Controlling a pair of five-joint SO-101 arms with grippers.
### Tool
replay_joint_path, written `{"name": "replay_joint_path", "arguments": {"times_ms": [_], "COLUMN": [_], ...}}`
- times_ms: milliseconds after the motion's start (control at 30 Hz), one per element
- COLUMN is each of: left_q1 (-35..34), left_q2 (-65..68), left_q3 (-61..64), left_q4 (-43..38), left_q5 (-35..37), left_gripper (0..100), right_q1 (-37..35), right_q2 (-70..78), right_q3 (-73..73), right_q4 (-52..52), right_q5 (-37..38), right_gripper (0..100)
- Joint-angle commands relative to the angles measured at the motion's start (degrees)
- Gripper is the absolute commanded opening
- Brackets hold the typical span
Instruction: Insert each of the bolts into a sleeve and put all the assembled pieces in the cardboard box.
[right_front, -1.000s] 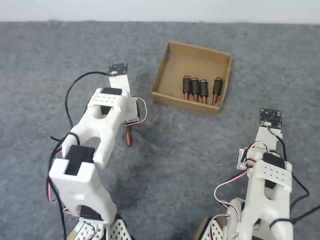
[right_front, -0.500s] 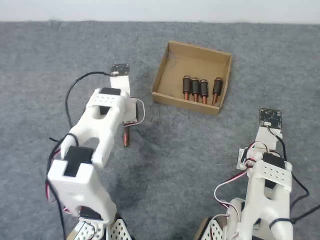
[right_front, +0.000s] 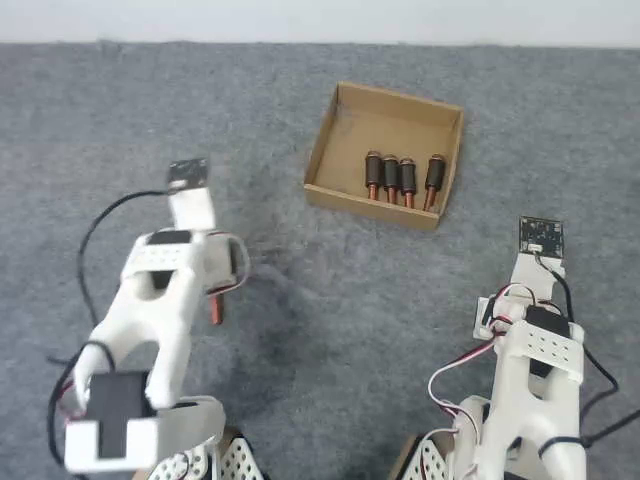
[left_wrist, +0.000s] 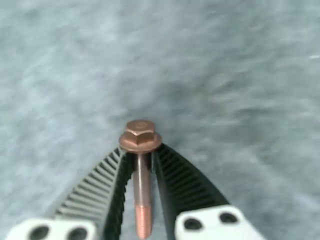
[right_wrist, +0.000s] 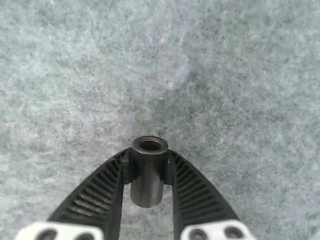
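Note:
My left gripper (left_wrist: 140, 151) is shut on a copper bolt (left_wrist: 140, 139) by its shank, with the hex head past the fingertips, above bare grey carpet. In the high view the bolt (right_front: 215, 308) pokes out beside the left arm (right_front: 165, 290), left of the table's middle. My right gripper (right_wrist: 148, 158) is shut on a black sleeve (right_wrist: 148, 172), whose open bore faces up toward the wrist camera. The right arm (right_front: 535, 350) stands at the near right. At the back, the cardboard box (right_front: 330, 130) holds several assembled pieces (right_front: 403, 180) lying side by side.
Grey carpet (right_front: 330, 300) covers the table, with open room between the two arms and in front of the box. A pale wall (right_front: 320, 20) runs along the far edge.
The left arm has swung left and nearer, carrying the bolt away from the box. The right arm has kept still.

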Motion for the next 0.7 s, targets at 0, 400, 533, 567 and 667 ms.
{"name": "replay_joint_path", "arguments": {"times_ms": [0,400,533,567,667], "left_q1": [-5.89,-8.44,-8.44,-8.44,-8.44], "left_q2": [-7.30,-13.54,-13.54,-13.54,-13.54], "left_q3": [3.65,9.45,9.54,9.54,9.54], "left_q4": [-1.32,-3.25,-3.25,-3.25,-3.25], "left_q5": [-3.43,-7.91,-7.91,-7.91,-7.91], "left_gripper": [1,1,1,1,1], "right_q1": [3.12,8.66,8.57,8.48,8.22], "right_q2": [-2.77,-2.86,-2.33,-2.33,-2.33], "right_q3": [-0.70,-0.79,-0.62,-0.62,-0.62], "right_q4": [-4.00,-25.01,-34.77,-36.79,-43.03], "right_q5": [5.01,7.65,7.65,7.56,7.38], "right_gripper": [0.6,0.6,0.6,0.6,0.6]}}
